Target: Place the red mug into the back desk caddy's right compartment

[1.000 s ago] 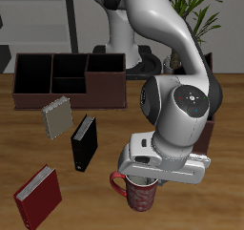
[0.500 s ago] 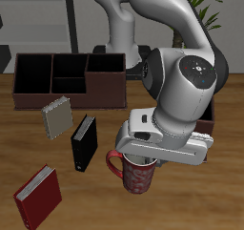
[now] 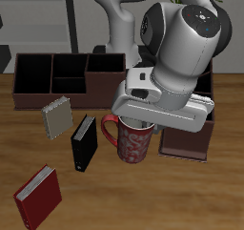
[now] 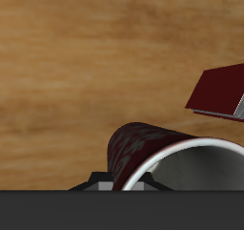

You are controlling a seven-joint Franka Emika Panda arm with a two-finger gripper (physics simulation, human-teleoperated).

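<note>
While the gripper (image 3: 141,127) was clenched on the red mug (image 3: 134,144) at its rim, the back desk caddy (image 3: 69,79) lay toward the upper left of the frame.

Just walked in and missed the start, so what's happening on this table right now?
The robot arm's gripper is shut on the rim of the red floral-patterned mug and holds it above the wooden table, over the middle of it. The long, low dark-brown desk caddy sits farther back, with nothing showing in its black cells, so the mug has not yet gone in. A black book, a grey book and a red book lie on the table nearby.
</note>
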